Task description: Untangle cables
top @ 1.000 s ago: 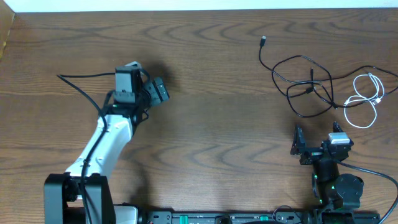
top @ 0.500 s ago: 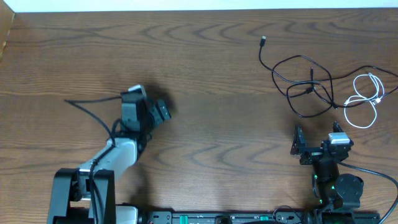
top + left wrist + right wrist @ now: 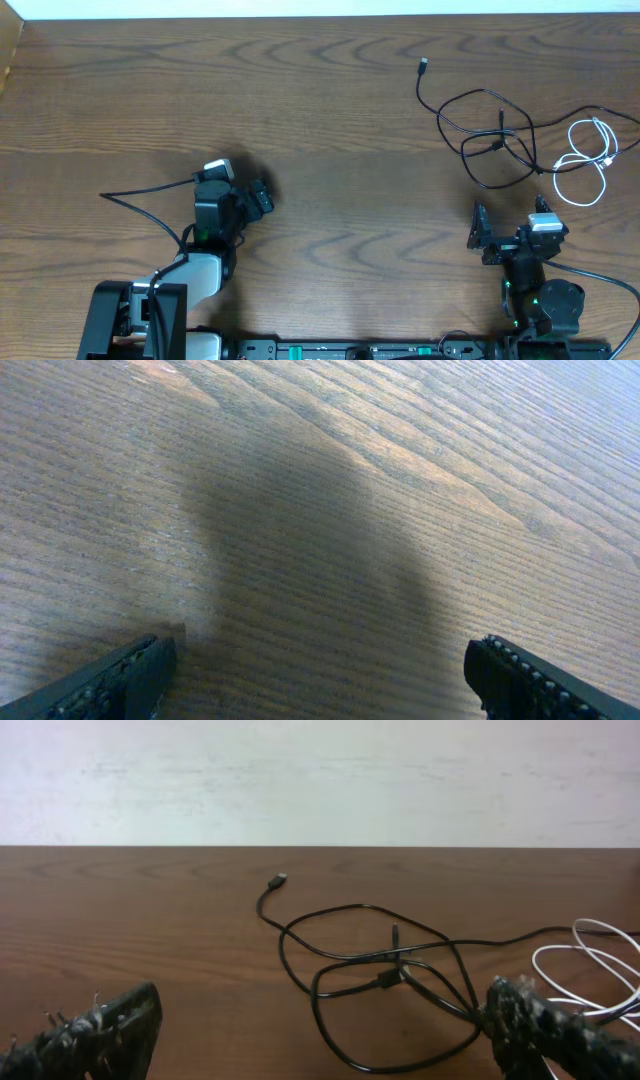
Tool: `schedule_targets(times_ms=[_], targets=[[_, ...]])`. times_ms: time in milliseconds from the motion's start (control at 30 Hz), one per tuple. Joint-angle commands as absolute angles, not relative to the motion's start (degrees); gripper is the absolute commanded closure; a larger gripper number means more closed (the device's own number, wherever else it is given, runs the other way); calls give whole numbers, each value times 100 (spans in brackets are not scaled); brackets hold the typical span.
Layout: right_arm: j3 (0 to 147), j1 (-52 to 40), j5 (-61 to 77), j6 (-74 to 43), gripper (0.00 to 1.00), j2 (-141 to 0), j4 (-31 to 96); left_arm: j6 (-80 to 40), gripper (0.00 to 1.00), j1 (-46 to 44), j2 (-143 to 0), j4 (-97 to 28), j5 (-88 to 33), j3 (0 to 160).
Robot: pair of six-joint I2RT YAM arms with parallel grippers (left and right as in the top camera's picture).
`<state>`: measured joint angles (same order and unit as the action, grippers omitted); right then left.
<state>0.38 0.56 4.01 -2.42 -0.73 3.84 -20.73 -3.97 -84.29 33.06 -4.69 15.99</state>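
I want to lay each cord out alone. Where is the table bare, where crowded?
Bare: the broad middle of the table, between the left end effector and the black cables, plus the far left stretch beyond that arm. Crowded: the far right, where the black cables loop over each other, the white cable beside them, ahead of the right end effector.

The right gripper (image 3: 322,1010) is facing across the brown wooden table (image 3: 150,920), its jaws standing wide apart and its 2 dark fingers (image 3: 100,1032) showing at the lower corners of the frame. Ahead of it the black cables (image 3: 385,978) are lying in overlapping loops, crossing one another near the middle, and 1 small plug end (image 3: 278,879) is pointing toward the white wall (image 3: 320,780). The white cable (image 3: 596,924) is curling at the right edge, just beside the black loops
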Motion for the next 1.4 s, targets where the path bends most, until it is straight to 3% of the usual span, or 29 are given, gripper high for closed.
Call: schedule_targets(times_ms=[0, 433, 967, 1367], targets=[[32, 45, 336, -314, 1, -32, 410, -2174, 2, -412, -8571, 3081, -467, 1302], [32, 45, 336, -314, 1, -32, 410, -2279, 2, -434, -8493, 3098, -550, 1076], [32, 45, 336, -314, 1, -32, 410, -2279, 2, -432, -7266, 3251, -432, 14], [32, 45, 336, -314, 1, -32, 410, -2202, 2, -432, -5848, 1850, -198, 21]])
